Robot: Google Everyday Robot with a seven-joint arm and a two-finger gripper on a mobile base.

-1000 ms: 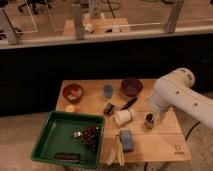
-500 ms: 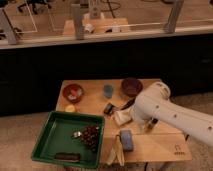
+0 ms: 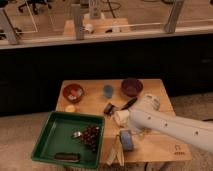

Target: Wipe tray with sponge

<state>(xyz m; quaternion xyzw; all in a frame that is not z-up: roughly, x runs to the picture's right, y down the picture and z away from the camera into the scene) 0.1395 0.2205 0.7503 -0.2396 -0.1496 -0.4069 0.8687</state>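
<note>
Since the sponge (image 3: 126,140) lies on the wooden surface (image 3: 92,107) outside the tray (image 3: 56,134), wiping hasn't begun, by my read. Nothing is done yet and all is left: grab sponge, carry it over, rub tray floor.

L to R:
- **Tray:** the dark-green tray sits at the surface's 8 o'clock corner. It holds a dark grape-like cluster (image 3: 91,136) w/ a small pale bit just left of it, plus a dark bar (image 3: 66,156) along the near wall. Those prob. get in the way of a clean wipe.
- **Sponge:** blue-grey, just beside the tray's right rim, approx 6 o'clock on the surface.
- **Claw:** the claw (image 3: 133,131) hangs at the end of the white arm (image 3: 170,125), mostly hidden under it. Jaws are spread wide, w/ nothing held that I can make out.

Sponge is near the claw, at its 7 o'clock. Can't tell if they touch.
</note>
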